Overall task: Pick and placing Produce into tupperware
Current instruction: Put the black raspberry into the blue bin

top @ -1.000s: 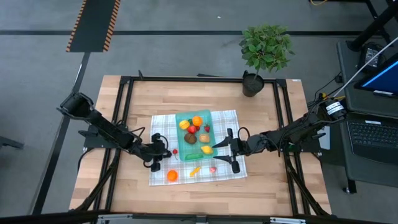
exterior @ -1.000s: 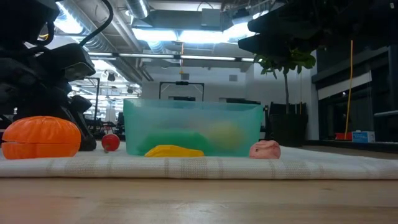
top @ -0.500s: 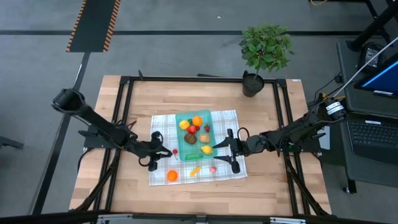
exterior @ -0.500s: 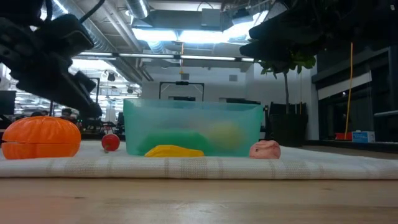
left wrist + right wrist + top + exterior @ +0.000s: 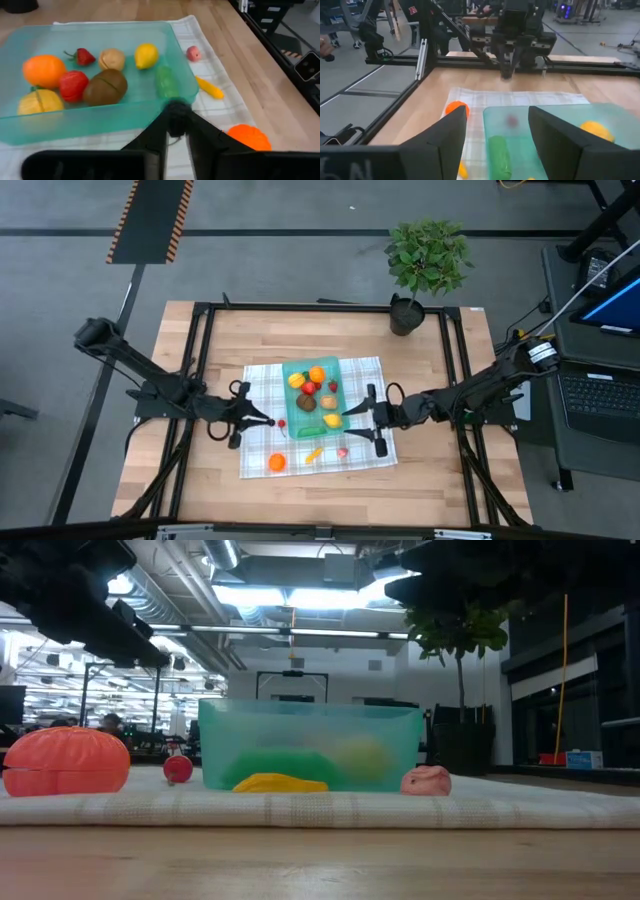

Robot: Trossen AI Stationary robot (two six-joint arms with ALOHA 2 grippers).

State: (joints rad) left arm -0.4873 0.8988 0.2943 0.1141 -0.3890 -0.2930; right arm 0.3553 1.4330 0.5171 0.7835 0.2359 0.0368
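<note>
While both claws hang empty, left point(image 5: 268, 421) closed, right point(image 5: 362, 418) open, tupperware point(image 5: 95, 117) holds produce point(image 5: 105, 86).

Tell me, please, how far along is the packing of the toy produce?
Done: several pieces already lie in the teal container. In hand: nothing visible; the left gripper is shut and raised beside the small red piece, and the right gripper waits open by the container. Left: the red, orange, yellow and pink pieces on the cloth.
</note>
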